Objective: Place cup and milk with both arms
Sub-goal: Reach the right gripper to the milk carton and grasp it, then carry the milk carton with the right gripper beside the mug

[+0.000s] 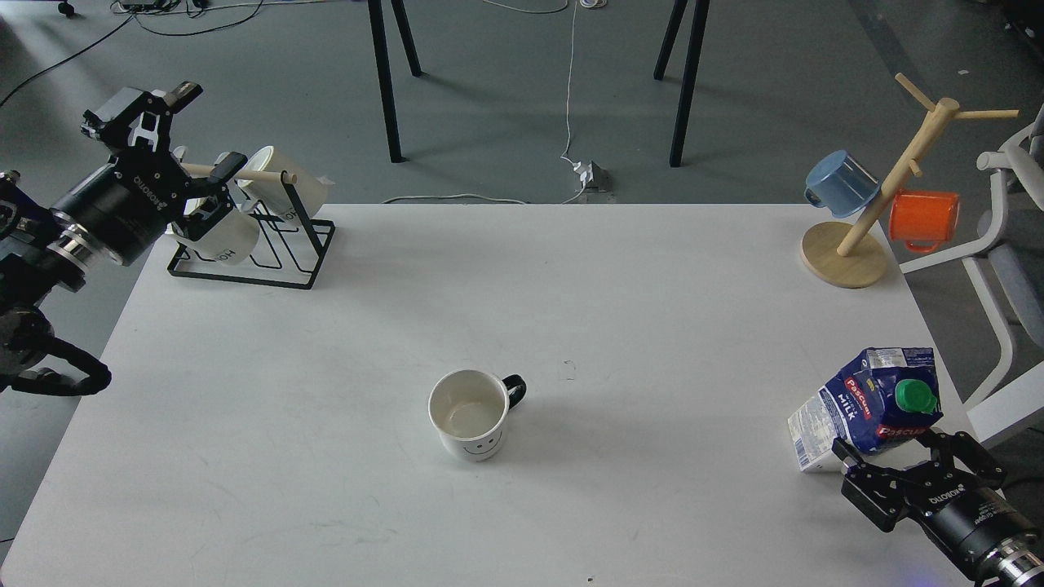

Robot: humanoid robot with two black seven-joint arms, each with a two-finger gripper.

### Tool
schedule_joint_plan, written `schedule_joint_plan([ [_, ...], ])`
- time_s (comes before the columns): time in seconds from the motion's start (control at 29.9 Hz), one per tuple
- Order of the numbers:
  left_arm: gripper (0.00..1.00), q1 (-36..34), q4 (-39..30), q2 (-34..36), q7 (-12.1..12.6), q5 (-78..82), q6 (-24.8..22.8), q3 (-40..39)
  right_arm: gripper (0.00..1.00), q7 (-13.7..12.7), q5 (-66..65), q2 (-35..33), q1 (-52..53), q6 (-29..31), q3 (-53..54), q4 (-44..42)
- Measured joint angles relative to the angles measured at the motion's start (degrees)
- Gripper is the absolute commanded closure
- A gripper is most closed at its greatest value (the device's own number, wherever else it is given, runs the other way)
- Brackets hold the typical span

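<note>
While the white smiley-face ceramic mug (475,425) stands mid-table, the right gripper (889,462), fingers spread, flanks the blue-and-white gable-top milk carton (866,408) near right; a nudge could topple it. Far left, the left gripper (194,147) gapes.

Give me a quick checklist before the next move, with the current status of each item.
1. Cup upright on the table: ok.
2. Space around the cup free of other objects: ok.
3. Milk carton between the right end effector fingers: ok, fingers sit on either side of its base.
4. Right fingers actually clamped on the carton: cannot tell.
5. Carton upright: ok, it stands.
6. Left end effector near the cup: not ok, it is open by the black mug rack.
</note>
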Motion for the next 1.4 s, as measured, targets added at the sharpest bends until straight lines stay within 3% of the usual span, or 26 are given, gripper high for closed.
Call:
schedule_joint_plan([
  [0.13, 0.08, 0.0, 0.0, 0.0, 0.0, 0.0, 0.0, 0.0, 0.02, 0.0, 0.0, 1.3, 0.3, 0.0, -0.2, -0.1],
  [0.27, 0.08, 0.0, 0.1, 0.0, 0.0, 0.0, 0.0, 0.0, 0.13, 0.1, 0.0, 2.0, 0.4, 0.0, -0.1, -0.1],
  [0.33, 0.07, 0.0, 0.4, -0.1, 0.0, 0.0, 0.0, 0.0, 0.22, 0.2, 0.0, 2.2, 0.4, 0.0, 0.1, -0.1],
  [0.47, 0.07, 0.3, 1.2, -0.2, 0.0, 0.0, 0.0, 0.0, 0.51, 0.3, 0.0, 2.7, 0.2, 0.0, 0.3, -0.1],
  [0.6, 0.07, 0.4, 1.3, -0.3, 0.0, 0.0, 0.0, 0.0, 0.59, 0.3, 0.0, 2.8, 0.1, 0.0, 0.4, -0.1],
  [1.04, 0.07, 1.0, 2.5, -0.7, 0.0, 0.0, 0.0, 0.2, 0.6, 0.4, -0.3, 3.3, 0.8, 0.0, 1.2, 1.4],
  [1.4, 0.07, 1.4, 2.5, -0.7, 0.0, 0.0, 0.0, 0.2, 0.59, 0.3, -4.4, 5.5, 13.1, 0.0, -5.7, 1.3],
])
